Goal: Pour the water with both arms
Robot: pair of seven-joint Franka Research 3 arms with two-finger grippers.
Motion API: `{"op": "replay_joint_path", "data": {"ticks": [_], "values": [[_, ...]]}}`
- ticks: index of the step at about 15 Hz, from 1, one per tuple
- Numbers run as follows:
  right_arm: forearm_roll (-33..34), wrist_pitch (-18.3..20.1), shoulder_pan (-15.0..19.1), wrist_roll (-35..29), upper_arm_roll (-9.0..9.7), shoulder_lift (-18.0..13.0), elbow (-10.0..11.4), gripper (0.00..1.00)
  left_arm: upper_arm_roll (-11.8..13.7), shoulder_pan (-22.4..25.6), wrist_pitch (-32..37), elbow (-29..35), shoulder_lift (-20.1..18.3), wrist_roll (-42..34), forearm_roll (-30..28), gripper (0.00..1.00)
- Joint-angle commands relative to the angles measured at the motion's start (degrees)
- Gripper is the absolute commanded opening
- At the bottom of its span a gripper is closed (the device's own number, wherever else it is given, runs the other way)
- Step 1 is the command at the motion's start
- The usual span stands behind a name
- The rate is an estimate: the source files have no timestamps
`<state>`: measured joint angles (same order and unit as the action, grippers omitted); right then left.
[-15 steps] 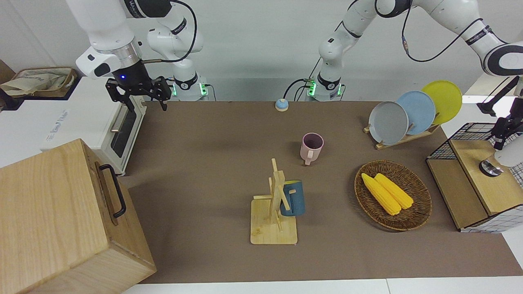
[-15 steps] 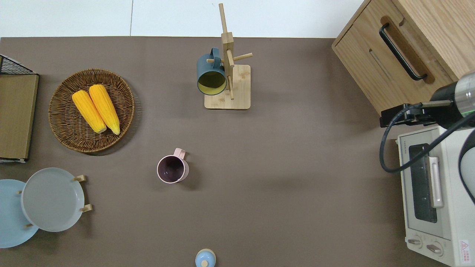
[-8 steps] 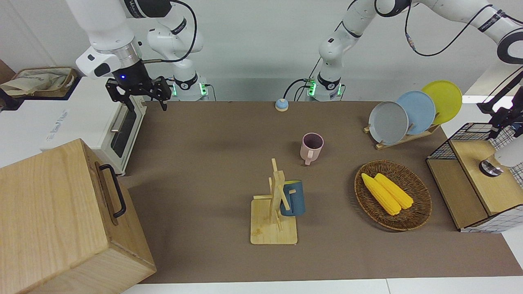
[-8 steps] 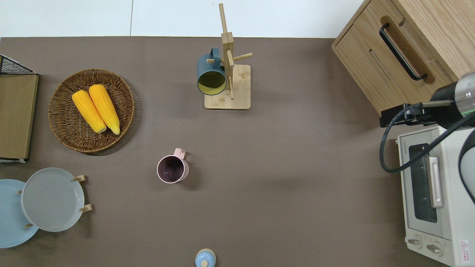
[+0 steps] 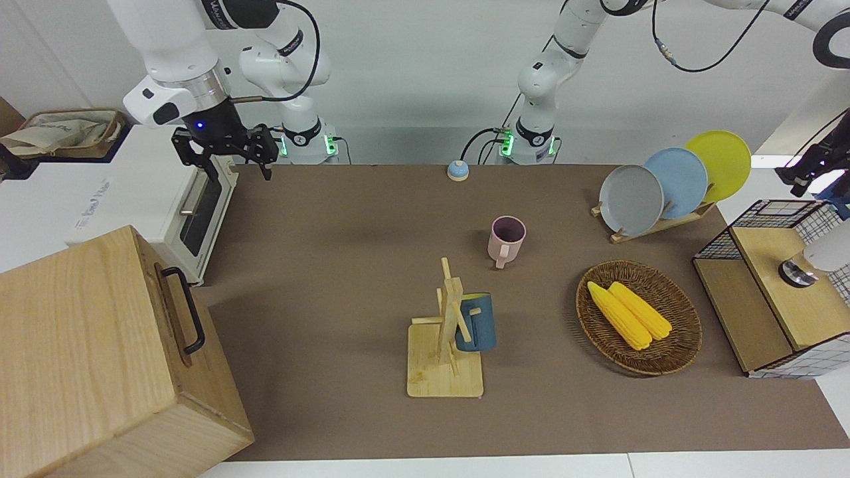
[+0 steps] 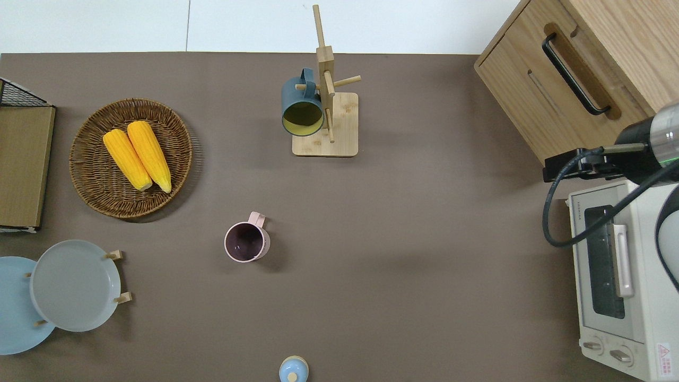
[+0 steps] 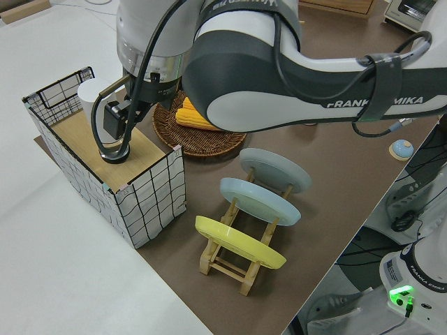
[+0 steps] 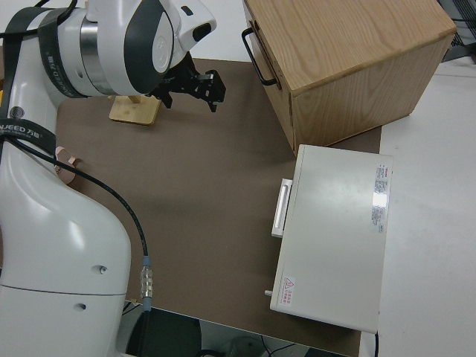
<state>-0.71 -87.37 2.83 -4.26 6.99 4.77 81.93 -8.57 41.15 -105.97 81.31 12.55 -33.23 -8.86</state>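
Left gripper beside the flask; mug mid-table.
Front: left gripper [image 5: 813, 169] hangs beside white flask [image 5: 815, 257] in wire basket [image 5: 764, 214], grip state can't tell; right gripper [image 5: 226, 154] spread, empty. Overhead: pink mug [image 6: 245, 242] nearer left arm. Left side: flask just left of the gripper.

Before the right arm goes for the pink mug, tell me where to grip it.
Probably best by its handle: the pink mug stands upright, mouth up, handle pointing away from the robots. Come from above, one finger on each side of the handle. Alternatively, pinch the rim wall. Nothing stands close around it.
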Motion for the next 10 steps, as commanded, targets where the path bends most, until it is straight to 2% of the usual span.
{"op": "replay_joint_path", "data": {"ticks": [1, 5, 10], "values": [[-0.26, 0.45, 0.77, 0.92, 0.57, -0.11, -0.11, 0.992, 0.22, -2.82, 5.23, 0.25, -3.14, 5.52, 4.37, 1.0], [-0.26, 0.45, 0.77, 0.92, 0.57, -0.11, -0.11, 0.992, 0.22, -7.74, 9.28, 0.51, -4.81, 13.17, 7.19, 1.0], [-0.26, 0.45, 0.77, 0.92, 0.57, -0.11, -0.11, 0.992, 0.22, -12.4, 14.37, 0.78, -7.27, 18.89, 8.15, 1.0]]}}
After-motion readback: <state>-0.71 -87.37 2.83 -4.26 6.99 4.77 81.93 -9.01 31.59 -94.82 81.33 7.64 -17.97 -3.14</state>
